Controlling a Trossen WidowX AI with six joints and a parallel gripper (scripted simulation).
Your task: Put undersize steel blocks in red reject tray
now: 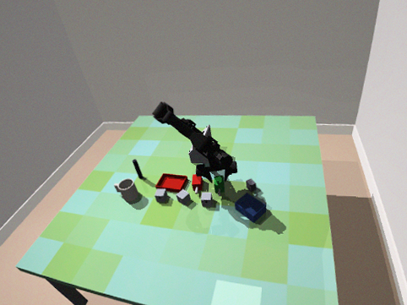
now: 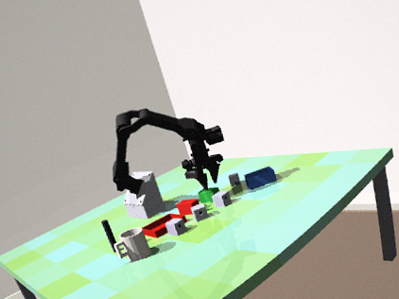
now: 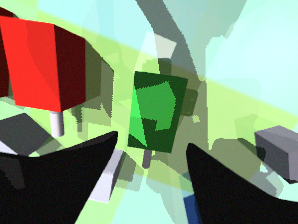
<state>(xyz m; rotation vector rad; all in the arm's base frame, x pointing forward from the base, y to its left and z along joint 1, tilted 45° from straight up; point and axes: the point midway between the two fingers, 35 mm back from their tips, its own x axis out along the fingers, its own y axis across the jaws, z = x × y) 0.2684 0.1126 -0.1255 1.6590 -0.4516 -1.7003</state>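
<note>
Green gauge (image 1: 219, 184) (image 2: 209, 195) (image 3: 156, 112) on worktop (image 1: 173, 238) (image 2: 191, 274) (image 3: 255, 50), below the claw (image 1: 218, 177) (image 2: 211, 185) (image 3: 152, 141), beside the near steel block (image 1: 206, 198) (image 2: 221, 199) (image 3: 107, 179); claw apart, nothing between fingers; handle looks rigid, probably light, flat faces maybe a bit slick; grip both long sides of the green body, centred, square to them; keep off the thin pin (image 3: 146, 159), likeliest part to catch or tilt in a bore.

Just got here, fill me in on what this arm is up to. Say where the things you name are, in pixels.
The black robot arm (image 1: 205, 144) (image 2: 160, 118) holds its open fingers (image 1: 218, 177) (image 2: 211, 185) over the green block-shaped gauge (image 1: 219, 184) (image 2: 208, 195) (image 3: 156, 112), not gripping it. Four grey steel blocks stand on the table, and the shallow red tray (image 1: 172, 183) (image 2: 152, 232) is empty, so no block has been rejected.
</note>
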